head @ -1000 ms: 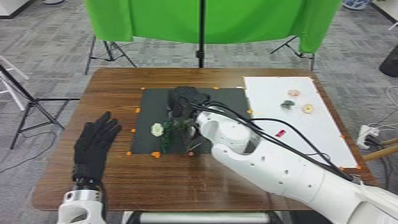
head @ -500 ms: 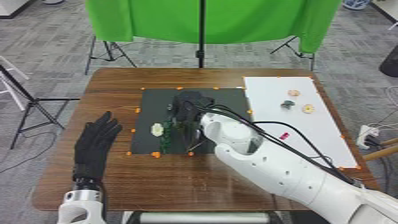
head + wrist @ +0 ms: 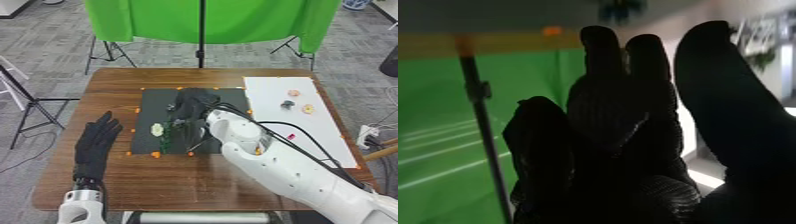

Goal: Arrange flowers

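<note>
You have a surface [image 3: 133, 185] of brown wood under you, streaked with grain and carrying a soft sheen. The mat [image 3: 153, 102] on it looks dark, flat and matt, while the sheet [image 3: 266, 95] is white, smooth and paper-like. Your left hand [image 3: 96, 142] and right hand [image 3: 191, 107] wear black fabric, dull, with a ribbed, knitted texture in the wrist view. Your right arm [image 3: 275, 170] has a smooth white shell like plastic. Beyond, you see green cloth [image 3: 151, 20] and rough grey carpet [image 3: 53, 55].
</note>
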